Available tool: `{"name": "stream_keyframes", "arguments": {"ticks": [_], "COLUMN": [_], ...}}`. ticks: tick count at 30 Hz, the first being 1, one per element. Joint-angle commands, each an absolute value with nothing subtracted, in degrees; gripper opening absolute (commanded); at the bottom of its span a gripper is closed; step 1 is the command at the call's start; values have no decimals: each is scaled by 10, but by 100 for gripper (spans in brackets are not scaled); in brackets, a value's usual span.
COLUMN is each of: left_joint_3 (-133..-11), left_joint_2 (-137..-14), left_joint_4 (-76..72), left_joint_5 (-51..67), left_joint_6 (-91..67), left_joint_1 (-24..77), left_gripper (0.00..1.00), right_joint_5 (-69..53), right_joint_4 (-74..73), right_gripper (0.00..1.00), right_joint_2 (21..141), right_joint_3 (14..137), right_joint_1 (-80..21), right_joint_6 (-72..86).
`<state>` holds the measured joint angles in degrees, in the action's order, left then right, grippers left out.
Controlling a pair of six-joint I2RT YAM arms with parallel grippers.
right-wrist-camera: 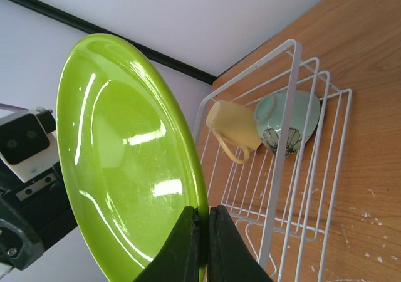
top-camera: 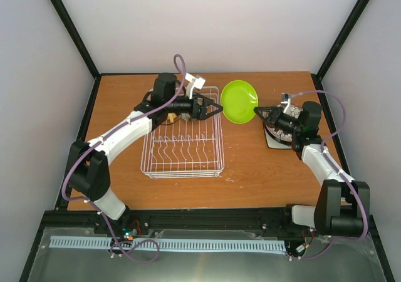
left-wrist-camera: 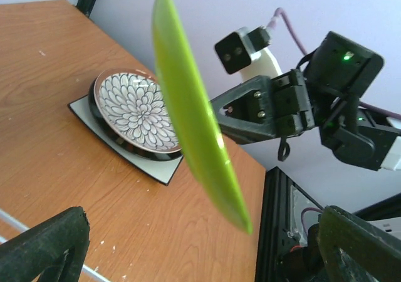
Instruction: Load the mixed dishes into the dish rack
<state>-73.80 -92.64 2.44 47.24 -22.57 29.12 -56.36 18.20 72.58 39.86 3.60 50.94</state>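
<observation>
My right gripper (right-wrist-camera: pixel 202 232) is shut on the rim of the small lime-green plate (right-wrist-camera: pixel 119 156) and holds it in the air, just right of the dish rack (top-camera: pixel 220 145). In the top view the plate (top-camera: pixel 239 101) sits between both grippers. My left gripper (top-camera: pixel 216 108) is open over the rack's far right side, facing the plate's edge (left-wrist-camera: pixel 188 106) without touching it. The yellow cup (right-wrist-camera: pixel 229 128) and pale mint bowl (right-wrist-camera: pixel 288 119) lie in the rack's far end. The petal-patterned plate (left-wrist-camera: pixel 135 109) lies on a dark-rimmed plate (left-wrist-camera: pixel 125 145) on the square white plate (left-wrist-camera: pixel 84 109).
The stack of plates (top-camera: pixel 276 139) lies on the wooden table under my right arm, near the right edge. The black frame posts stand at the table's corners. The rack's near rows of prongs (top-camera: pixel 182 150) hold nothing.
</observation>
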Motion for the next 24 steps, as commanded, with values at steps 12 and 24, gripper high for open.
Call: {"name": "stream_keyframes", "arguments": {"ticks": [12,24], "left_joint_3": [-774,-829], "left_joint_2": [-931,-952], "left_joint_4": [-8,83], "left_joint_5": [511,478], "left_joint_6": [-252,-214], "left_joint_1": [301,319], "left_gripper": [81,1], "right_joint_5": [-528,-516], "right_joint_4": [198,216], "right_gripper": [3,3], "right_joint_2": [755,778], "right_joint_3": [456,472], "right_joint_1": [-58,-97], "right_joint_6": [506,509]}}
